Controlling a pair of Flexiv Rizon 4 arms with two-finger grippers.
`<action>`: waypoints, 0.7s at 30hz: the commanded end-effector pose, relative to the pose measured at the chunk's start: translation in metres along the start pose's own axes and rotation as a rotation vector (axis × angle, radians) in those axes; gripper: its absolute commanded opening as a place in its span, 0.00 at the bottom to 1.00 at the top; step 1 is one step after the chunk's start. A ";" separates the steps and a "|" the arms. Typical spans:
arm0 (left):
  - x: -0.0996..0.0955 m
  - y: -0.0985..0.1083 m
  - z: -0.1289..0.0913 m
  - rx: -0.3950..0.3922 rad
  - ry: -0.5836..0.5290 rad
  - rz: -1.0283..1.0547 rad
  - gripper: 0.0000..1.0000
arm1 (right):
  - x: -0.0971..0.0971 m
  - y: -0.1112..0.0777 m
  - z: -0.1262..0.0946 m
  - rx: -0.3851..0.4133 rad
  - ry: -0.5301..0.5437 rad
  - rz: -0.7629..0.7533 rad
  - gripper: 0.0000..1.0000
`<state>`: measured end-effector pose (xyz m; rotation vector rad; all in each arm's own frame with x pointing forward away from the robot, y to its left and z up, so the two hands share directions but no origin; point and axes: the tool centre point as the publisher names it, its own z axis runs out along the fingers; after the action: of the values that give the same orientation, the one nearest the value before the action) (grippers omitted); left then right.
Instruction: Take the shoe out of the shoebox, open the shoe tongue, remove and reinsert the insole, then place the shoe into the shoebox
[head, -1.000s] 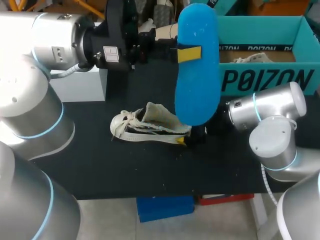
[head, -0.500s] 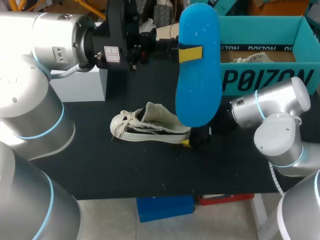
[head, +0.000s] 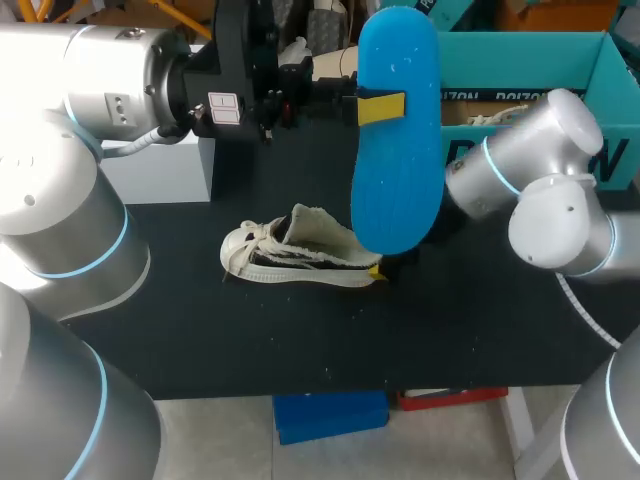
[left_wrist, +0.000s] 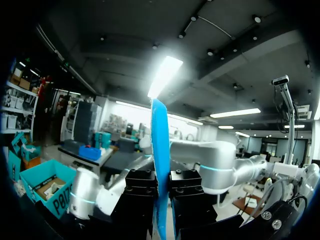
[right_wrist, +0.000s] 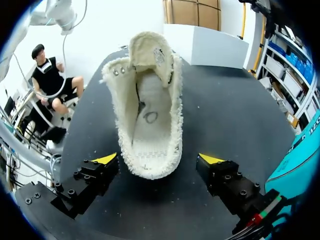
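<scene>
Black table (head: 450, 330): left gripper (left_wrist: 161, 187) clamps blue insole (head: 395, 150); right gripper (right_wrist: 158, 159) spread apart, shoe (right_wrist: 150, 115) heel between its fingers.

shoebox (head: 520, 50) front: partly behind right arm (head: 550, 205) | shoe (head: 300, 255) heel: partly behind insole (head: 397, 130)

Black table (head: 200, 335): cream shoe (head: 300, 252) lying mid-table, teal shoebox (head: 500, 50) far right, white box (head: 160, 175) far left.

I am lifting my right arm (head: 530, 190) up and back toward the shoebox (head: 600, 60), so its elbow is now covering the box's front wall. My right gripper (right_wrist: 159, 160) is drawing away from the heel of the shoe (head: 300, 255).
</scene>
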<state>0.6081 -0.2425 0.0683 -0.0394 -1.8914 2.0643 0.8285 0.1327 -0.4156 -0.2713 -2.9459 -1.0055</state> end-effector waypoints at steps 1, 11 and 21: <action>0.000 0.001 0.002 -0.001 -0.003 0.000 0.00 | 0.002 0.007 -0.007 0.336 -0.023 0.011 1.00; 0.000 0.001 0.002 -0.001 -0.003 0.000 0.00 | 0.004 0.012 -0.005 0.477 -0.040 0.011 1.00; 0.000 0.001 0.002 -0.001 -0.003 0.000 0.00 | 0.000 0.020 -0.001 0.598 -0.034 -0.020 1.00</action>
<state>0.6081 -0.2426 0.0683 -0.0394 -1.8914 2.0643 0.8292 0.1415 -0.4031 -0.2471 -3.0911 -0.4514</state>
